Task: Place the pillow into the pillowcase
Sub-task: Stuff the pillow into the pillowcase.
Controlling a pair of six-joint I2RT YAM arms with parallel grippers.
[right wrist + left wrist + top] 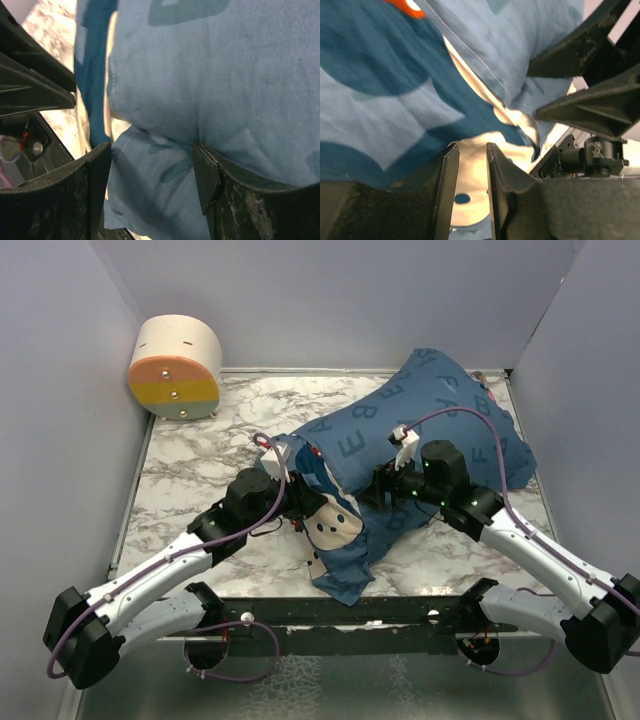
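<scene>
The blue pillowcase [430, 415] with darker letters lies bulging diagonally from the back right to the front centre. The pillow is almost wholly hidden inside it; only a pale strip [470, 70] shows at the case's mouth. My left gripper [308, 508] is at that mouth, beside a cream mouse-face print [335, 527]. Its jaws [472, 146] stand a narrow gap apart, with cream printed fabric showing in the gap. My right gripper [377, 490] presses into the case's near side. It [152, 150] is open wide, with a loose fold of the pillowcase [160, 185] between its fingers.
A round tan drum with an orange and yellow face [175, 368] lies at the back left corner. Grey walls close in the marble table [200, 470] on three sides. A black rail [350, 612] runs along the near edge between the arm bases.
</scene>
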